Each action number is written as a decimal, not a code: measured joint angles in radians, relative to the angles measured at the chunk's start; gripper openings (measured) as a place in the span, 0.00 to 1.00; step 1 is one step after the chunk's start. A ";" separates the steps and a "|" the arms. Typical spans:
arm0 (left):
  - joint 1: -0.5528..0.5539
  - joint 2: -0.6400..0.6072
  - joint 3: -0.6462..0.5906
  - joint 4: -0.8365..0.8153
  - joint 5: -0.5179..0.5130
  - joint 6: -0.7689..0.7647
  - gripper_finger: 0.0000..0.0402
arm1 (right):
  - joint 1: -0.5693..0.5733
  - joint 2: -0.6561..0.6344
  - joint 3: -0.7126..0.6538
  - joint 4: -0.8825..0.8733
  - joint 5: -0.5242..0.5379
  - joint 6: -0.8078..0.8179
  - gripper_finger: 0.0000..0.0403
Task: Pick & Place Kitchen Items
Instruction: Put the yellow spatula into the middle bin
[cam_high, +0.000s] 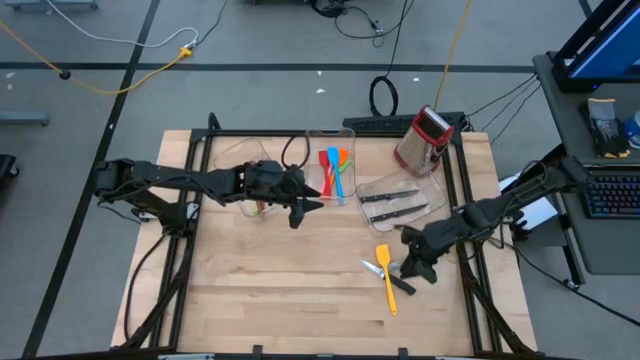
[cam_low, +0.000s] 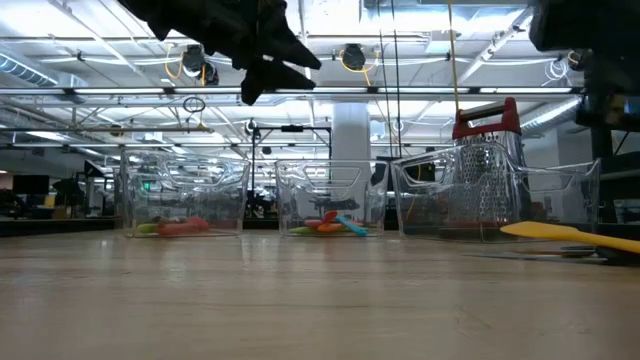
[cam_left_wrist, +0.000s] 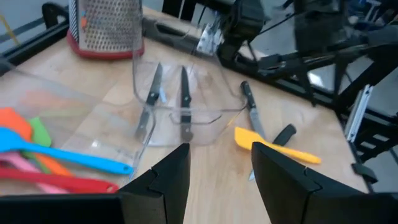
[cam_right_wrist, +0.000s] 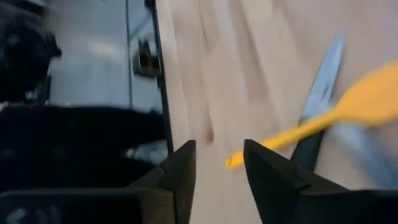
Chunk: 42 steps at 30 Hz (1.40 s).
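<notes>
Both arms hang over the table with nothing in their grips, and a yellow spatula and a knife lie loose on the wood.

The right gripper (cam_high: 418, 268) hovers with its fingers spread, holding nothing; the yellow spatula (cam_high: 386, 277) lies just beside it on the bare table (cam_high: 270, 290), crossing a black-handled knife (cam_high: 389, 276) under its handle. The left gripper (cam_high: 305, 208) is held high above the table, its fingers (cam_left_wrist: 168, 180) spread and empty. Right next to it sits a clear bin (cam_high: 335, 165) with the blue spatula (cam_high: 333, 172), an orange one (cam_high: 343, 158) and a red one (cam_high: 324, 172) inside. Farther ahead of it, between the two grippers, a second clear bin (cam_high: 405, 200) holds two knives (cam_high: 392, 203), with the red-topped grater (cam_high: 423, 141) standing just past that bin. Another clear bin (cam_low: 185, 205) holds red and green utensils (cam_low: 172, 227).
</notes>
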 joint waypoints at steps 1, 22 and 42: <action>0.004 0.000 0.000 -0.012 0.000 0.002 0.44 | 0.011 0.019 0.000 0.000 -0.021 0.023 0.34; 0.028 0.000 0.000 -0.061 0.000 0.102 0.44 | 0.041 0.171 0.000 -0.008 -0.097 0.375 0.36; 0.028 0.000 0.000 -0.061 0.000 0.156 0.44 | 0.074 0.183 0.013 -0.009 0.170 0.596 0.36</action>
